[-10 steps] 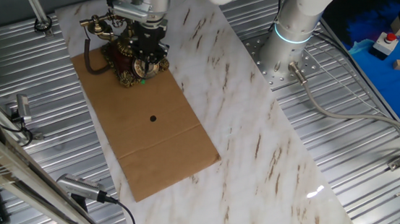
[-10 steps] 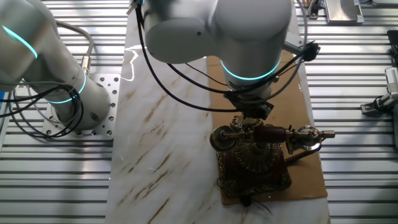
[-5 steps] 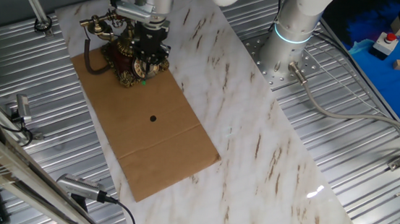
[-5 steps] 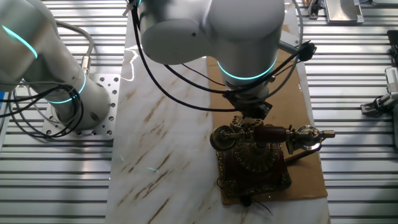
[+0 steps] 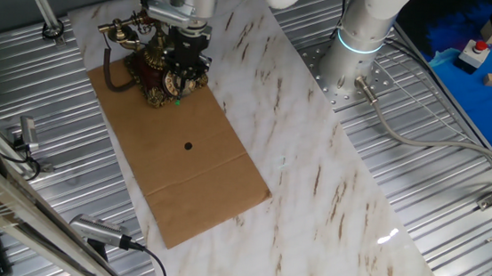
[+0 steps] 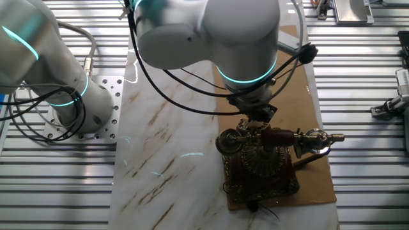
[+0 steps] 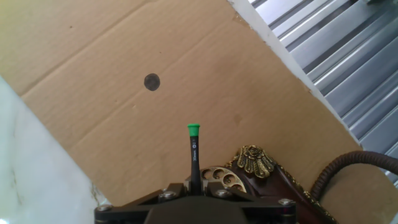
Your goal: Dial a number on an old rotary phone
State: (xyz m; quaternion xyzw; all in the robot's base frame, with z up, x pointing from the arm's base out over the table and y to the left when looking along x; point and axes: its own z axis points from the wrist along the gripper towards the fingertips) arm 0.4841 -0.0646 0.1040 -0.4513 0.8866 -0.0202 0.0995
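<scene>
One fixed view: the old rotary phone [image 5: 155, 69] stands at the far end of a brown cardboard sheet [image 5: 181, 164] on the marble desk [image 5: 314, 180]. The end effector [image 5: 184, 64] sits low over the dial side, hiding most of it.

The other fixed view: seen from behind the phone, the handset [image 6: 281, 137] lies across its cradle; the arm blocks the dial, so contact cannot be judged here.

Hand view: the end effector's jaws are closed on a thin black stick [image 7: 194, 155] with a green tip. The dial [image 7: 222, 180] lies just right of the shaft, and the tip projects past it over bare cardboard. Good dialling likely needs the tip seated in one finger hole, then swept along the dial's arc without pushing the phone sideways.
</scene>
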